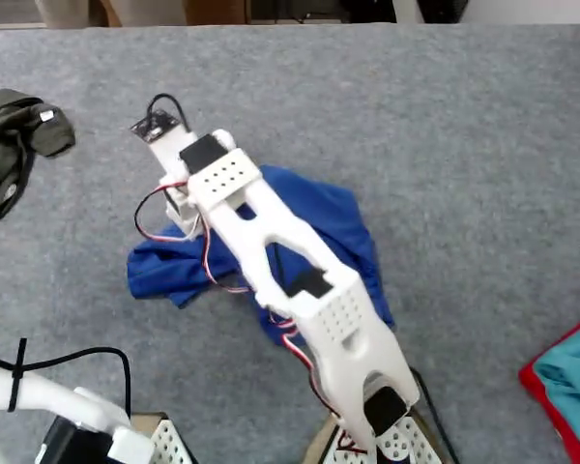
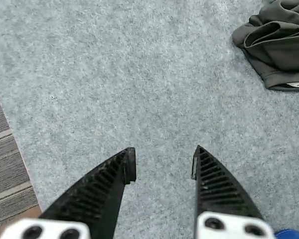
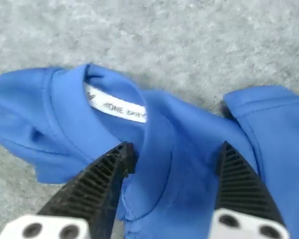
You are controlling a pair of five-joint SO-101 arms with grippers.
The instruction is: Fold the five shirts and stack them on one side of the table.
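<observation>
The flat, felt-like table cover (image 1: 464,145) is a speckled mid grey all over. The crumpled cotton shirt (image 1: 343,227) is plain royal blue, and its neck label (image 3: 117,105) is white with grey print. The bunched shirt (image 1: 14,145) is a dark olive grey. The teal folded cloth (image 1: 575,372) has a red border. The moulded plastic right arm (image 1: 300,280) is white, with black motor blocks and red, black and white wires. The left gripper (image 2: 163,162) and the right gripper (image 3: 175,154) are both black and ridged on white mounts. The strip of flooring (image 2: 7,164) is striped brown and grey.
</observation>
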